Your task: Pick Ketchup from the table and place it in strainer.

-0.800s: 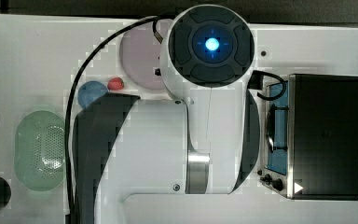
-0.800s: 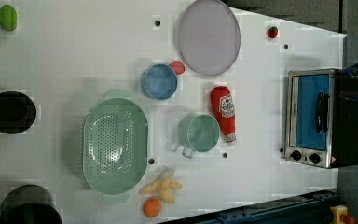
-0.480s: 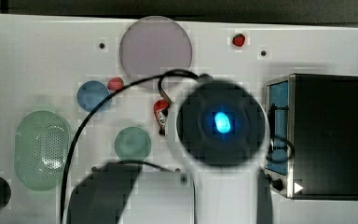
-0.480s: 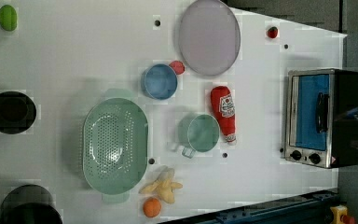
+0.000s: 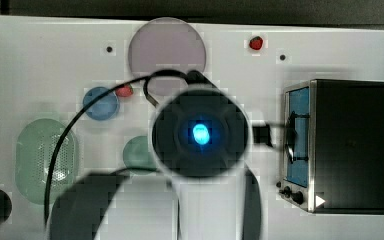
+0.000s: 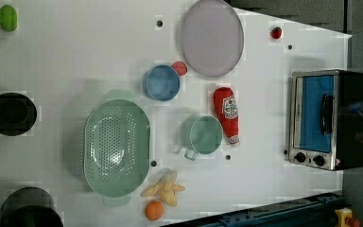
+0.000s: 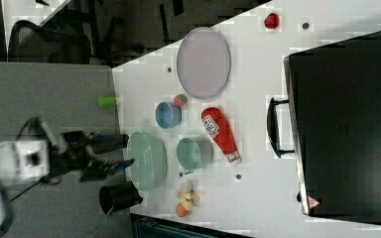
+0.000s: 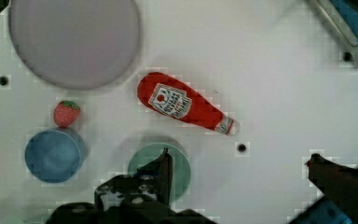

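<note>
End effector [image 8: 237, 163] is spread wide, nothing between the fingers; one dark fingertip [image 8: 164, 161] sits over the small round green cup [image 8: 142, 163], the other is well apart from it, over bare desk. Wrist points straight down: the top view looks along the arm's dark round end cap [image 5: 200, 132] with its blue light, white link running off toward the top view's bottom edge, black cable looping to the top view's left.

Nearest below the wrist camera: green cup, then the red squeeze ketchup bottle with white cap and white label [image 8: 184, 105], lying flat on the white desk [image 6: 75, 56], untouched. In the left view it [image 6: 227, 116] lies just beside the cup [image 6: 203, 135], on the left view's right of it, cap toward the left view's bottom.

The pale green oval perforated plastic strainer [image 6: 117, 147] is upright on the desk, left of the cup in the left view, apart from the bottle, nothing in it.

Further out: small round blue bowl [image 6: 162, 83] with a red strawberry [image 6: 179, 68] touching its rim, large round lilac plate [image 6: 211, 37] beyond the bottle's base, black toaster oven with blue door [image 6: 328, 118] at the left view's right. Peeled banana [image 6: 165, 189] and an orange [image 6: 154, 210] lie near the strainer's end.
</note>
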`<control>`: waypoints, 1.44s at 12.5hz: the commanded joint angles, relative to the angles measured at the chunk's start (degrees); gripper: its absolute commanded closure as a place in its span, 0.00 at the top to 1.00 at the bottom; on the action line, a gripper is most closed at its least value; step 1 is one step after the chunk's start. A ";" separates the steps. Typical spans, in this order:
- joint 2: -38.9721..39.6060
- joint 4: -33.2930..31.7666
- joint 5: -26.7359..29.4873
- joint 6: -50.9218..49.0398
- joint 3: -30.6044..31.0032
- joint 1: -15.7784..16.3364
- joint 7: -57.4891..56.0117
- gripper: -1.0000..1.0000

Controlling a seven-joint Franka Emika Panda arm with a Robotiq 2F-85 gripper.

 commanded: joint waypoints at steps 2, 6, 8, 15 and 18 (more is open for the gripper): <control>9.78 -5.98 -0.02 7.55 1.51 -0.20 -17.55 1.00; 14.57 -11.35 -0.02 21.05 2.00 -0.17 -38.45 1.00; 16.66 -14.48 -0.02 28.03 2.04 -0.13 -46.23 1.00; 26.66 -21.06 -0.02 45.04 2.13 0.11 -50.40 1.00; 31.21 -22.18 -0.08 50.29 1.87 0.12 -50.35 1.00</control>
